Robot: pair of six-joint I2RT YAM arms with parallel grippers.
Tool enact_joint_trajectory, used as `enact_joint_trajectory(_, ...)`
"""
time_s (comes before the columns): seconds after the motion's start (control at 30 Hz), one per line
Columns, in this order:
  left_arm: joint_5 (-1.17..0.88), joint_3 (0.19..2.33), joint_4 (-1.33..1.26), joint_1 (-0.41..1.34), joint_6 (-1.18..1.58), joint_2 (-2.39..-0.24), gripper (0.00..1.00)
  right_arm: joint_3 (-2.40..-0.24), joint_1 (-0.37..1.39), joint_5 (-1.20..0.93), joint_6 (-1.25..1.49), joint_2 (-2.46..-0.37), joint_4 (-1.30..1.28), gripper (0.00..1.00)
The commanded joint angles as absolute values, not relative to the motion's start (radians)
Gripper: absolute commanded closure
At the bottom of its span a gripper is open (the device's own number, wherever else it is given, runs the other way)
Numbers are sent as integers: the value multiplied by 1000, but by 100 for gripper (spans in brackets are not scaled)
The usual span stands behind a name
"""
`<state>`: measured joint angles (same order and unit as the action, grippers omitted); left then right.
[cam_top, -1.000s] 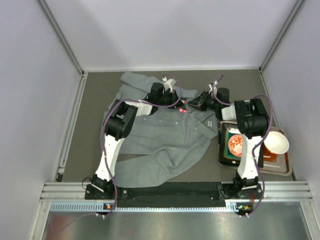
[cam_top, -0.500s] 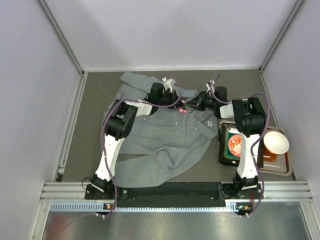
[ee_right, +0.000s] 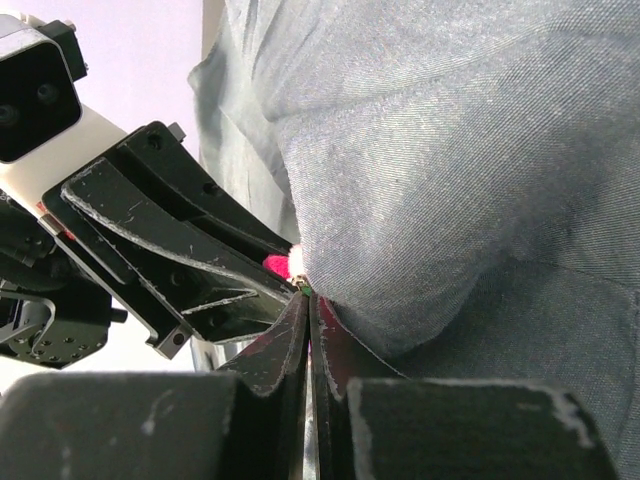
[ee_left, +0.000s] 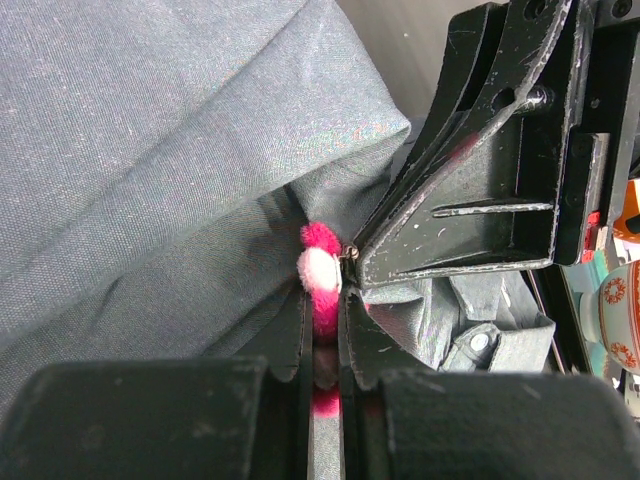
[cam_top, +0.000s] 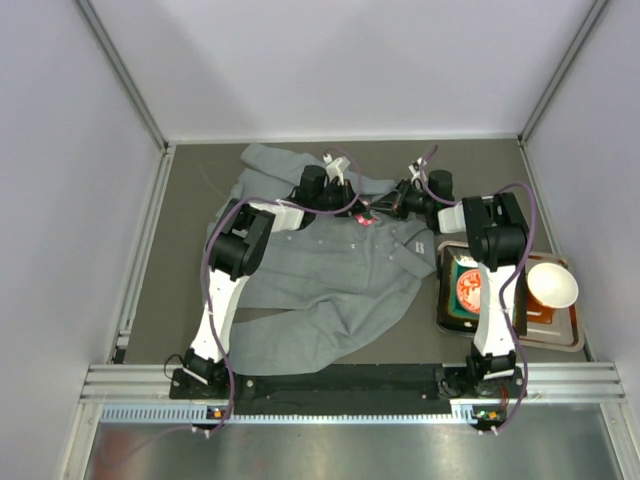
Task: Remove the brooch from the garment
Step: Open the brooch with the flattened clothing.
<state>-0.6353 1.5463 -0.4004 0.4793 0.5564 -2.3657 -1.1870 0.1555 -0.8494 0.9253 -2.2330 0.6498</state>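
The grey garment (cam_top: pixel 320 270) lies rumpled across the table. The pink brooch (cam_top: pixel 367 218) sits on it near the collar, between the two grippers. My left gripper (cam_top: pixel 358 210) reaches in from the left and is shut on the brooch's pink petals (ee_left: pixel 320 268). My right gripper (cam_top: pixel 380 207) reaches in from the right and is shut, its tips pinching the small metal clasp at the brooch's edge (ee_right: pixel 280 264). In the left wrist view the right gripper's fingers (ee_left: pixel 470 200) meet the brooch tip to tip. Grey fabric (ee_right: pixel 450 180) bulges over the right gripper's tips (ee_right: pixel 306 292).
A tray (cam_top: pixel 560 340) at the right edge holds a box with a red round print (cam_top: pixel 468 290) and a white bowl (cam_top: pixel 552 285). Shirt buttons (ee_left: pixel 480 341) show beside the left fingers. White walls enclose the table.
The right gripper and wrist have shifted slightly farther back and left, closing onto the brooch. The brooch has stayed in place. The left arm has barely moved.
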Motion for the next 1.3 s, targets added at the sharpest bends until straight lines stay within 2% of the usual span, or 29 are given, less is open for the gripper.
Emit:
enact_joint_trajectory(0.0, -658, 1539, -382, 499, 531, -2395, 100, -1195, 178, -876, 942, -2261, 699, 100)
enact_joint_trajectory(0.1, -637, 1528, -371, 497, 543, -2387, 100, -1166, 175, -873, 953, -2240, 745, 100)
enact_joint_trajectory(0.23, -632, 1514, -390, 497, 578, -2373, 98, -1154, 172, -833, 890, -2204, 680, 96)
enact_joint_trajectory(0.3, -643, 1506, -406, 492, 601, -2368, 83, -1150, 173, -807, 864, -2198, 658, 93)
enact_joint_trajectory(0.4, -647, 1479, -428, 477, 623, -2353, 74, -1143, 172, -793, 853, -2187, 641, 92)
enact_joint_trajectory(0.6, -695, 1401, -555, 457, 703, -2322, 69, -1140, 170, -792, 854, -2189, 641, 94)
enact_joint_trajectory(0.63, -701, 1393, -566, 457, 706, -2322, 54, -1140, 169, -792, 854, -2189, 641, 94)
enact_joint_trajectory(0.67, -716, 1379, -607, 453, 733, -2321, 51, -1140, 167, -790, 854, -2189, 641, 95)
enact_joint_trajectory(0.73, -729, 1376, -630, 453, 759, -2325, 50, -1141, 167, -792, 854, -2192, 640, 95)
enact_joint_trajectory(0.83, -729, 1374, -631, 451, 765, -2332, 53, -1140, 169, -792, 856, -2189, 643, 97)
enact_joint_trajectory(0.9, -726, 1378, -626, 451, 764, -2335, 60, -1137, 169, -793, 854, -2186, 647, 98)
enact_joint_trajectory(0.97, -706, 1384, -600, 451, 753, -2339, 63, -1131, 170, -795, 857, -2180, 661, 98)
enact_joint_trajectory(1.17, -670, 1453, -509, 448, 687, -2370, 81, -1117, 175, -778, 842, -2154, 657, 96)
enact_joint_trajectory(1.2, -670, 1457, -497, 449, 678, -2372, 85, -1115, 175, -776, 833, -2151, 655, 95)
enact_joint_trajectory(1.23, -667, 1460, -492, 449, 675, -2372, 94, -1114, 176, -773, 830, -2148, 657, 94)
enact_joint_trajectory(1.27, -660, 1460, -488, 449, 669, -2368, 97, -1108, 178, -770, 824, -2138, 654, 94)
